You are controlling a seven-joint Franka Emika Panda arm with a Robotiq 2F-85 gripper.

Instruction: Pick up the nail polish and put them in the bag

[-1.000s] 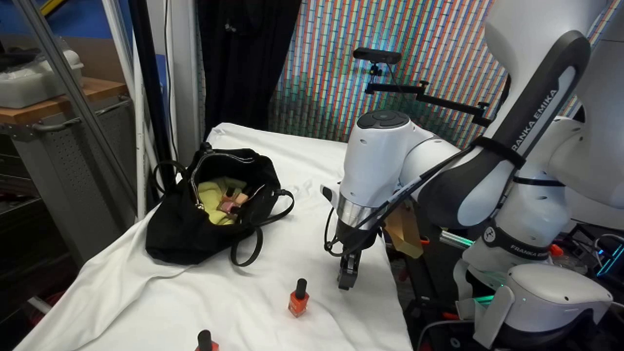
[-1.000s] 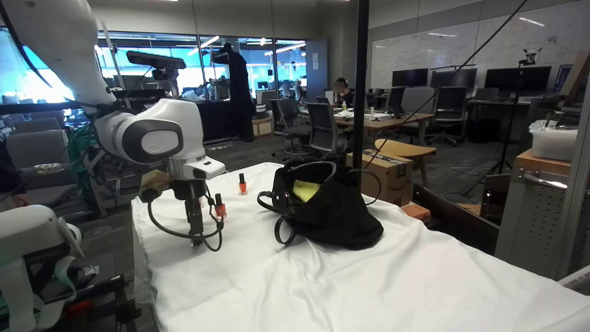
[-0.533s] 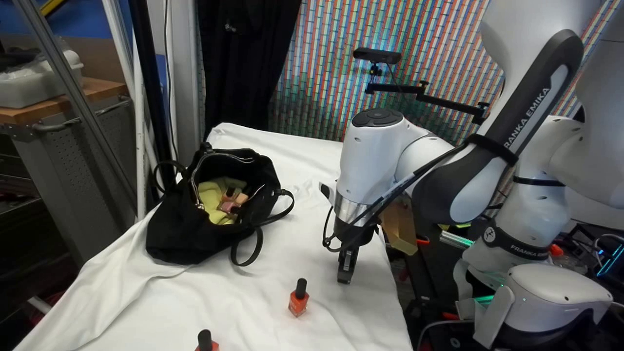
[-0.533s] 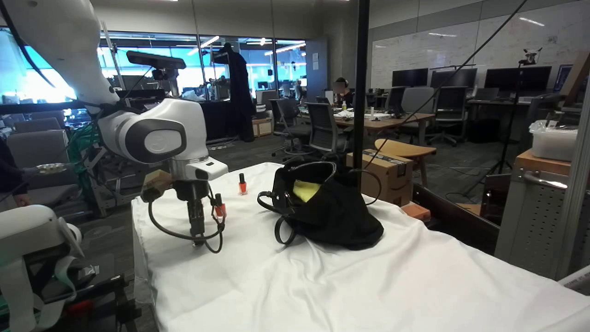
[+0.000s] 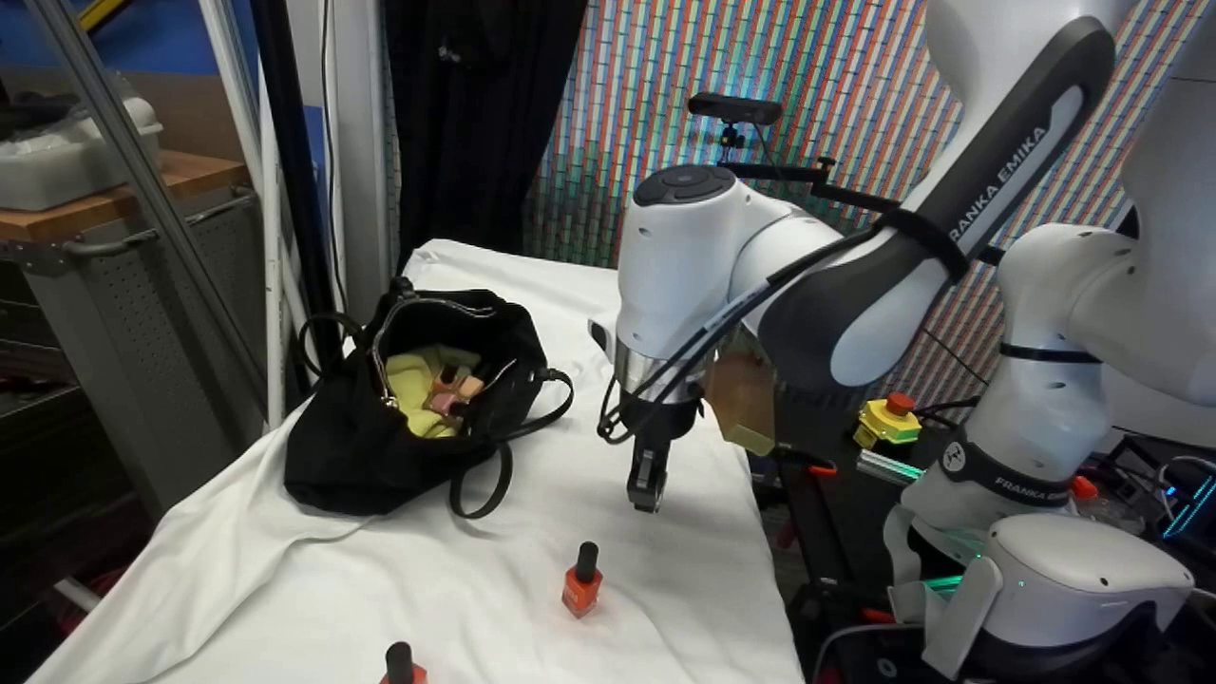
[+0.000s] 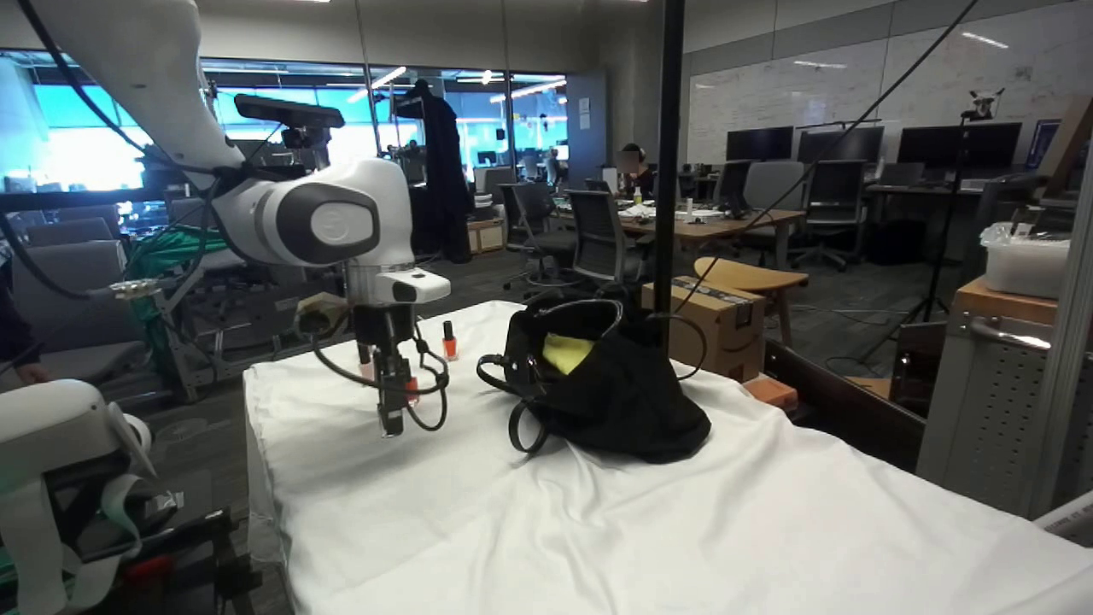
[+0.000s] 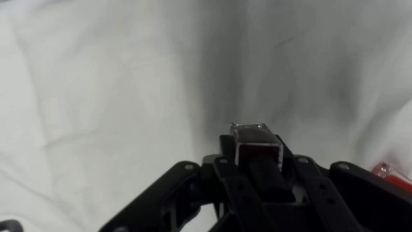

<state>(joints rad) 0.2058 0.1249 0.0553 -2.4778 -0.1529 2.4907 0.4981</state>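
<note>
In an exterior view the gripper [image 5: 647,494] is rising off the white cloth [image 5: 408,570] and edging toward the open bag [image 5: 351,465], so the carry is probably beginning. In an exterior view orange-red bottles [image 6: 450,345] are standing on the cloth, one hiding partly behind the gripper, so further picks are likely remaining. In the wrist view the jaws are holding the nail polish [image 7: 257,141] clamped, its dark red body gleaming between clear glass edges, its black cap [image 7: 268,177] pointing back.
</note>
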